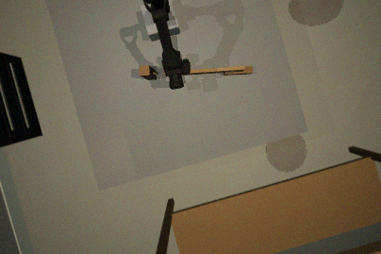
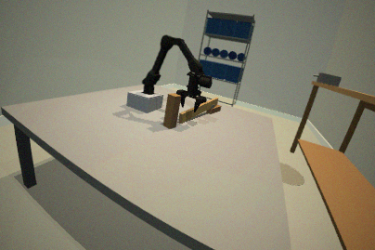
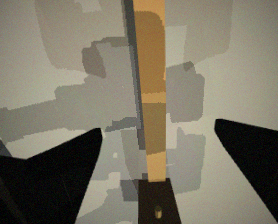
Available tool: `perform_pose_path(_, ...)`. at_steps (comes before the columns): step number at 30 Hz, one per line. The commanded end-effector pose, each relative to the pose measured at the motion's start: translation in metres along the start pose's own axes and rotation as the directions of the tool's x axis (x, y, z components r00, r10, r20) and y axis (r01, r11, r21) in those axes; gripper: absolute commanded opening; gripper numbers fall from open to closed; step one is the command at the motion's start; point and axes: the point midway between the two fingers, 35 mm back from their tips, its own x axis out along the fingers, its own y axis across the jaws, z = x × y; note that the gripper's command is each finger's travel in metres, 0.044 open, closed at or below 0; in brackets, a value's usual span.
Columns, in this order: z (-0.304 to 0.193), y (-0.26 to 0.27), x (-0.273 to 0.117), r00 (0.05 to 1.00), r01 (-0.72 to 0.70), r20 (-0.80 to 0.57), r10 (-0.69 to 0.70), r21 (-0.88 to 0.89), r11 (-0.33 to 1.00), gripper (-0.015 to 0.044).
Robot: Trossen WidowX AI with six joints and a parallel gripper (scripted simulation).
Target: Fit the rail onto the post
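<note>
The long wooden rail (image 1: 212, 71) (image 2: 200, 110) (image 3: 153, 120) slopes down from the low footboard block (image 1: 249, 70) (image 2: 215, 110) to its near end, which is low by the table in front of the post. The upright post (image 1: 144, 71) (image 2: 172, 111) (image 3: 154, 192) shows a dark face in the wrist view, with a peg (image 3: 158, 212) sticking out. The second peg and the rail's end holes cannot be made out. My gripper (image 2: 188, 109) (image 3: 157, 129) is open and points down over the near part of the rail, one finger on each side, holding nothing. The arm hides the fingers in the top view.
The arm's base stands on a pale grey block (image 1: 173, 25) (image 2: 145, 101) on the table (image 1: 113, 137) (image 2: 186, 172), beside the post and rail. An orange-brown bench (image 1: 283, 203) (image 2: 334, 181) and a shelf rack (image 2: 228, 37) stand away from the table.
</note>
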Motion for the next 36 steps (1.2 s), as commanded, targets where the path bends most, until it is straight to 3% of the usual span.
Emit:
perform_pose_path(1,-0.001,0.002,0.008,1.000,-0.006,-0.006,0.006,-0.002,1.000,0.0440)
perform_pose_path(33,0.001,0.002,0.056,1.000,-0.006,-0.006,0.006,-0.002,1.000,0.0440)
perform_pose_path(36,0.001,0.002,0.056,1.000,-0.006,-0.006,0.006,-0.002,1.000,0.0361)
